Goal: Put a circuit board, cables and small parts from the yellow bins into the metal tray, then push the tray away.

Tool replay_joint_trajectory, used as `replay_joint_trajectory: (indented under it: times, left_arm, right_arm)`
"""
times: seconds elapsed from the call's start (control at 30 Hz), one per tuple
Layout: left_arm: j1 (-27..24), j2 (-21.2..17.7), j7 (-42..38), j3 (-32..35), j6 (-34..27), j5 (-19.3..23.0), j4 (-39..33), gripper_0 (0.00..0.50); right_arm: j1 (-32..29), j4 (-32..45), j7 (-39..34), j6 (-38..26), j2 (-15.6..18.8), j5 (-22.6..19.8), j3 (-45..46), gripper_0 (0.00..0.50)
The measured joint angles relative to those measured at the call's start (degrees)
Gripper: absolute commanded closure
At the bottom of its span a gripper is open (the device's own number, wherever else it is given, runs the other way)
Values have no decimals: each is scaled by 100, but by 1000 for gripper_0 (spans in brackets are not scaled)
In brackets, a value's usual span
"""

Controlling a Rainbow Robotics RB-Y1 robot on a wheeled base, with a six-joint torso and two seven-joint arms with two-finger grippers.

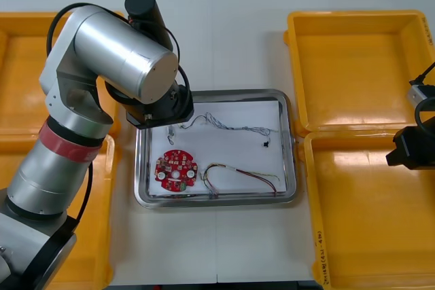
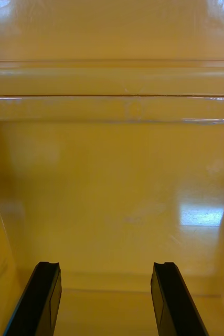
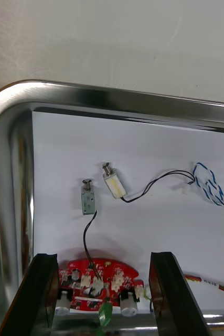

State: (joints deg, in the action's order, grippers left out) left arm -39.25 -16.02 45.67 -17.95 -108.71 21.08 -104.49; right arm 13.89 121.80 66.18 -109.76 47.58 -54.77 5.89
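Left pincer (image 3: pixel 104 257) released above round red circuit board (image 3: pixel 98 286) in shiny metal tray (image 3: pixel 117 100); right pincer (image 2: pixel 105 268) released over yellow plastic bin (image 2: pixel 112 173)

1. The tray (image 1: pixel 216 201) has a shiny silver rim and a plain white inside.
2. The round circuit board (image 1: pixel 175 170) is red, dotted with small white and silvery bits.
3. One cable (image 3: pixel 210 185) is a blue and white twist; another cable (image 1: pixel 251 176) is red and yellow; a thin wire (image 3: pixel 149 186) is black.
4. One small metal part (image 3: pixel 88 198) is dull grey, the other small part (image 3: pixel 113 182) cream with a silvery tip.
5. The bins (image 1: pixel 360 66) are plain bright yellow.
6. The surface (image 1: pixel 231 39) is off-white.
7. The left arm (image 1: pixel 122 59) is brushed silver with a red band and black joints.
8. The left gripper (image 3: pixel 102 294) and right gripper (image 2: pixel 107 296) both have black jaws.
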Motion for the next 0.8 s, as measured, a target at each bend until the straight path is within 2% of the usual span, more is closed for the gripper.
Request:
replay_joint_trajectory:
  times: [0.13, 0.37, 0.57, 0.8]
  left_arm:
    - [-117, -87, 1, 29, -69, 128, -254, 0]
    - [-518, -366, 2, 290, -79, 707, -353, 0]
    - [-592, -828, 2, 672, -83, 1261, -519, 0]
    - [-592, -1635, 7, 759, -84, 1856, -520, 0]
  right_arm:
    - [-1, 0, 0, 0, 0, 0, 0, 0]
    - [-1, 0, 0, 0, 0, 0, 0, 0]
    - [-2, 1, 0, 0, 0, 0, 0, 0]
    - [-4, 2, 0, 0, 0, -1, 0, 0]
